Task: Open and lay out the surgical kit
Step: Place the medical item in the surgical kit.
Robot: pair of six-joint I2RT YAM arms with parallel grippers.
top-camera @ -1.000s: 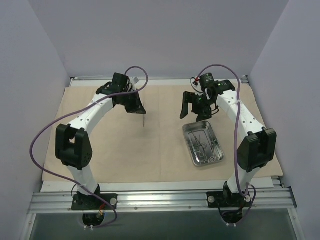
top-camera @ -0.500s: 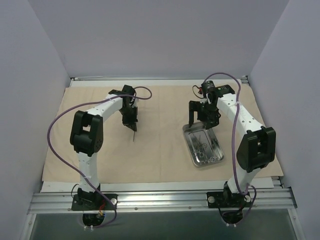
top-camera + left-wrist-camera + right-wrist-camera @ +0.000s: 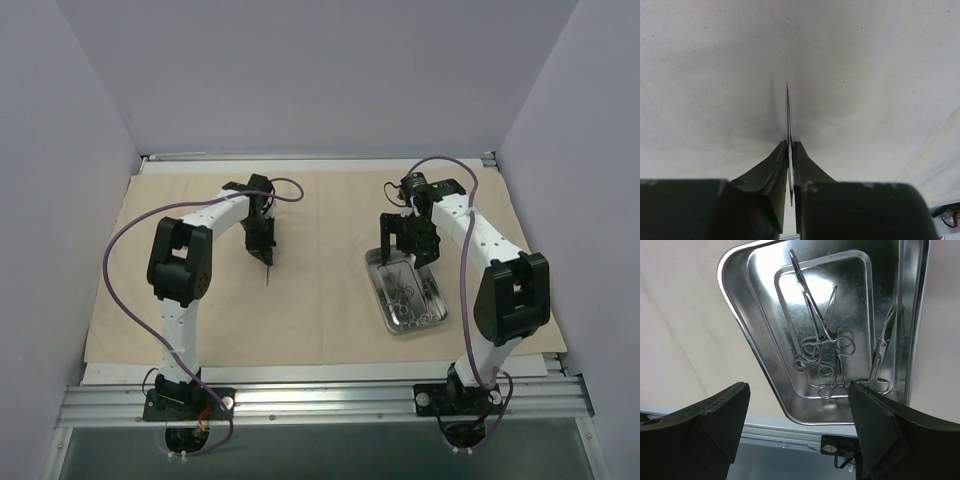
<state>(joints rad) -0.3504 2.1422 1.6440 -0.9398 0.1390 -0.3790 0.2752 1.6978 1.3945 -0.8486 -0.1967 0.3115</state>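
Where the large beige wrapping cloth [image 3: 320,300] lies spread flat over the surface [image 3: 300,372], both arms stand over it, well apart. The left gripper [image 3: 262,250] points down at the left-centre of the cloth. In its wrist view its jaws are drawn together on a thin silver pointed instrument [image 3: 788,115], seen edge-on. The tip juts forward, close above the cloth; contact cannot be told.

The small shiny rectangular steel tray with rounded corners [image 3: 747,315] sits on the cloth to the right of centre, skewed to the cloth's edges. Several thin silver ring-handled forceps [image 3: 815,325] lie inside it, crossed over one another in the middle. One further slim instrument [image 3: 882,350] lies along the tray's right wall.

The right gripper [image 3: 408,245] hangs over the far end of the tray. Its jaws stand wide apart and hold nothing.
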